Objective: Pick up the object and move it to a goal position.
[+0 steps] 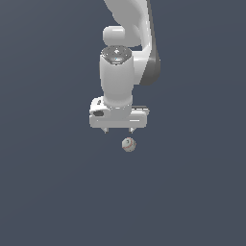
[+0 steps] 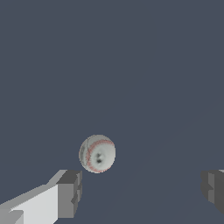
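Note:
The object is a small off-white ball (image 1: 128,144) with thin red seam lines, lying on the dark grey surface. My gripper (image 1: 119,130) hangs above it, pointing down, with the ball just below and toward the exterior view's right of the fingertips. In the wrist view the ball (image 2: 97,153) lies apart from my gripper (image 2: 140,189), near one grey finger pad (image 2: 69,194); the other pad (image 2: 213,186) is far across. The jaws stand wide open and hold nothing.
The dark grey surface (image 1: 48,192) spreads flat all around. The white arm (image 1: 127,29) rises above the gripper toward the top of the exterior view.

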{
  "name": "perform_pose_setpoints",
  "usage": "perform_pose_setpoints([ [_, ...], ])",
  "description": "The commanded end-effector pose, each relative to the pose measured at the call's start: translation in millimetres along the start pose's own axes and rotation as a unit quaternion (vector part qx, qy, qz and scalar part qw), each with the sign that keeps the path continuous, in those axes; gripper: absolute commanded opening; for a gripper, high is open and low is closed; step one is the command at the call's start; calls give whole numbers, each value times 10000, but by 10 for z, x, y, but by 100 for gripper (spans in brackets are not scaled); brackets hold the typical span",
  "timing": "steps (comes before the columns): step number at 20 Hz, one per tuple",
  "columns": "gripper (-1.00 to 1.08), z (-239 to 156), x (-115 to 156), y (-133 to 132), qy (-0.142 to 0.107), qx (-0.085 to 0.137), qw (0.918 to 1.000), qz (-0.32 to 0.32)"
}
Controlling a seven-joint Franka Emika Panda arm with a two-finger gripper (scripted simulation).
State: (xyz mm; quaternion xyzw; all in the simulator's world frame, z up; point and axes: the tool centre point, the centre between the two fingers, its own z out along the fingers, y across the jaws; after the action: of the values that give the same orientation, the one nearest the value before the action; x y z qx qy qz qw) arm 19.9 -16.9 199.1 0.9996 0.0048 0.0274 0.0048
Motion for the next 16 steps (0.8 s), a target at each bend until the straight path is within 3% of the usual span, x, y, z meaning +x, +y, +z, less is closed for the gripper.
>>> perform_pose_setpoints([
  [1, 100, 0, 0, 0, 0, 0, 10000, 0],
  [16, 100, 18, 21, -198, 61, 6, 10000, -73],
])
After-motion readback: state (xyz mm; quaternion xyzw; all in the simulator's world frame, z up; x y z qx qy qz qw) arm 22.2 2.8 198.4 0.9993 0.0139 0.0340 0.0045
